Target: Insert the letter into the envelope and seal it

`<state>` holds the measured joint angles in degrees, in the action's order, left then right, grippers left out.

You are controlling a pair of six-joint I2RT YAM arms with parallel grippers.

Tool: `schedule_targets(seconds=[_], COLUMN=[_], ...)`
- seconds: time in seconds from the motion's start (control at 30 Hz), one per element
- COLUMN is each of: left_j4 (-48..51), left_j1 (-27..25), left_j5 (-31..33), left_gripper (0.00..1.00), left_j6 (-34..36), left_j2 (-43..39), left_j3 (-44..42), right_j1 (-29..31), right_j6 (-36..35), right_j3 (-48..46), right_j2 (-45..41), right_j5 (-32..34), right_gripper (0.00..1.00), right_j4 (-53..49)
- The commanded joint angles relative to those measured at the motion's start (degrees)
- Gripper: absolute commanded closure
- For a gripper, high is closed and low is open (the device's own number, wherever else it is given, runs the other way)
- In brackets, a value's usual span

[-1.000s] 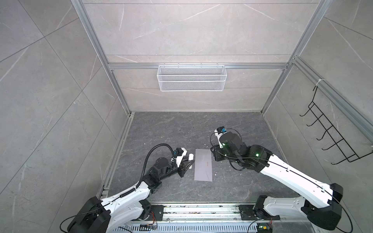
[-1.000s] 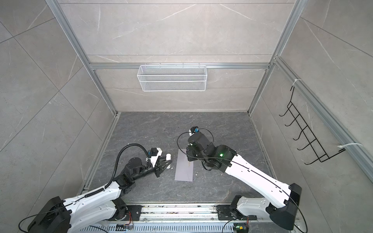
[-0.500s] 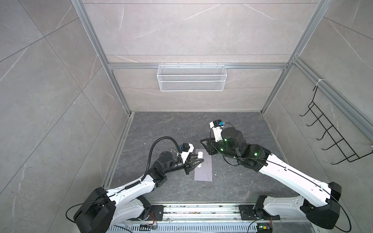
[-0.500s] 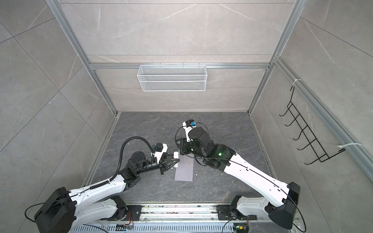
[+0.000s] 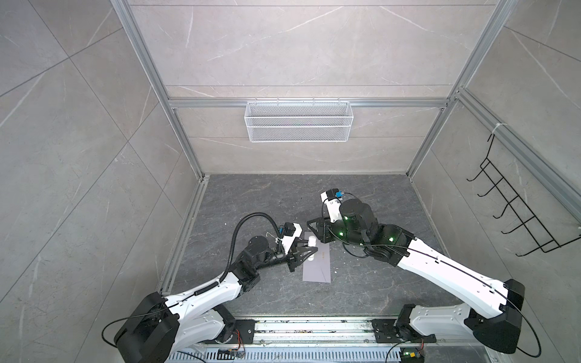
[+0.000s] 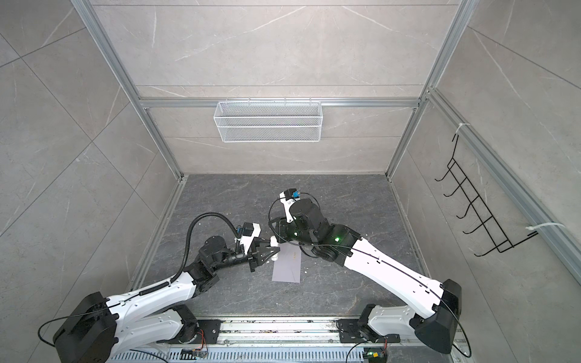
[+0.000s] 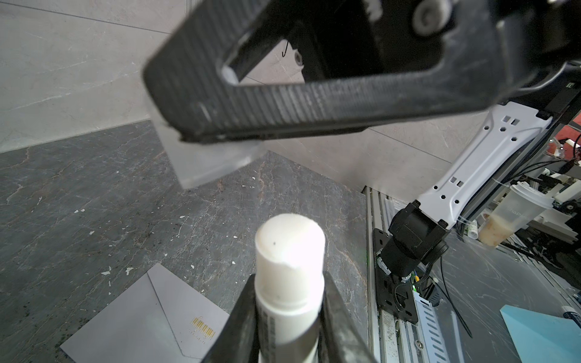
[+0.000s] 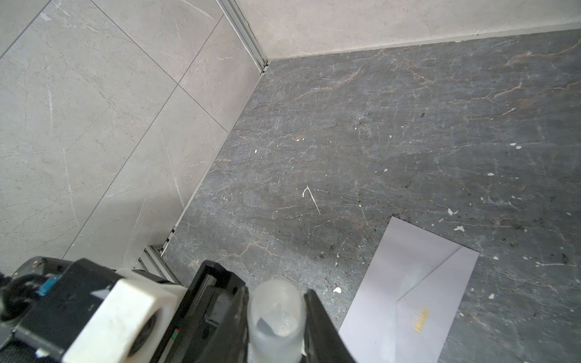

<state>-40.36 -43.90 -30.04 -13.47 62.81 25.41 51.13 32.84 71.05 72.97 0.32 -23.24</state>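
The pale lavender envelope [image 5: 317,267] [image 6: 287,267] lies flat on the dark floor. Its pointed flap is folded down and a small gold mark shows, as seen in the wrist views [image 7: 141,320] [image 8: 408,298]. The letter is out of view. My left gripper [image 5: 309,250] [image 7: 289,278] is shut on a white glue stick [image 7: 289,261] with its tip bare, over the envelope's far left edge. My right gripper [image 5: 316,231] [image 8: 276,292] is shut on the stick's translucent cap [image 8: 276,317] [image 7: 213,163], just beyond the stick's tip and apart from it.
A white wire basket [image 5: 298,121] hangs on the back wall and a black hook rack [image 5: 518,217] on the right wall. Metal rails [image 5: 314,327] run along the front edge. Small white flecks dot the floor [image 8: 377,125].
My left gripper has moved right with the glue stick, to the envelope's far left edge. My right gripper has swung left toward it, so the two now sit close together.
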Motion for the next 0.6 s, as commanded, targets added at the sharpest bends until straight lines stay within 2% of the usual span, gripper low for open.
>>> schedule_targets(seconds=[0.0, 0.57], left_j4=[-3.2, -2.6], left_j1=[-0.1, -0.1], left_j5=[0.8, 3.3], left_gripper=[1.00, 1.00], left_j6=[-0.2, 0.1], left_j2=[-1.5, -1.7], left_j3=[2.1, 1.8], right_j1=[-0.1, -0.1], right_j6=[0.7, 2.2], right_j3=[-1.4, -3.1], right_j2=[-0.1, -0.3], right_j5=[-1.0, -5.6], right_gripper=[0.70, 0.68], right_j4=[0.4, 0.7])
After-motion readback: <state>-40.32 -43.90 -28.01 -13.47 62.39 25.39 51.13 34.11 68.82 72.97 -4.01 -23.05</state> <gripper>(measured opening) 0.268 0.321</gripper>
